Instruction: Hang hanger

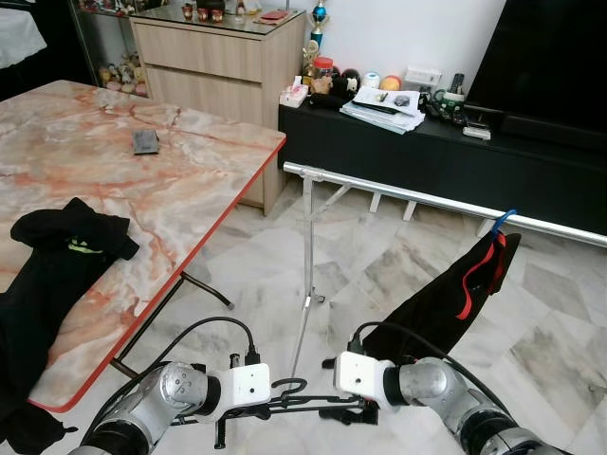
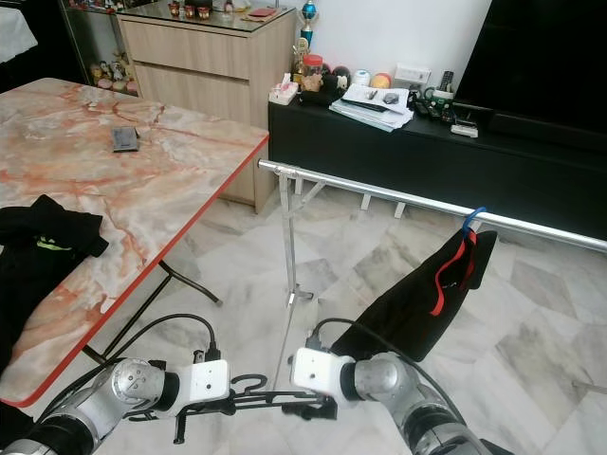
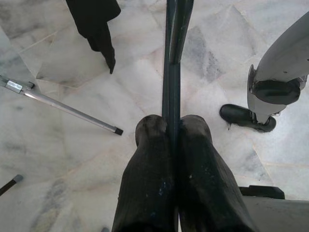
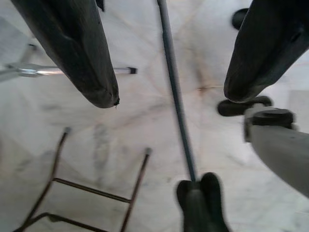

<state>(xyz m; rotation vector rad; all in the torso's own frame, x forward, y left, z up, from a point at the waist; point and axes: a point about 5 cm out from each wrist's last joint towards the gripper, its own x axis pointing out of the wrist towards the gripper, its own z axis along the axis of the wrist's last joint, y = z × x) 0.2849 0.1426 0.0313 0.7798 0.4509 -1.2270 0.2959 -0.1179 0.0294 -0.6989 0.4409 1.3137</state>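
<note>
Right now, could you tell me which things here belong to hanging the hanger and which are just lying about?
For the job:
hanger, gripped by left pincer
right pincer, open
rail

Lying about:
table
black shirt
hung garment

The floor [image 1: 398, 256] is polished grey-white marble tile with a soft sheen. On it stands the clothes rail [image 1: 408, 197], bare shiny metal tube. From the rail hangs a matt black cloth garment [image 1: 446, 303] (red trim on it). Beside the rail, the table [image 1: 190, 180] has a glossy pink-veined stone-look top. The hanger [image 3: 170, 72] is thin dark plastic, pinched by 2 scuffed, matt black fingers [image 3: 149, 179].
</note>
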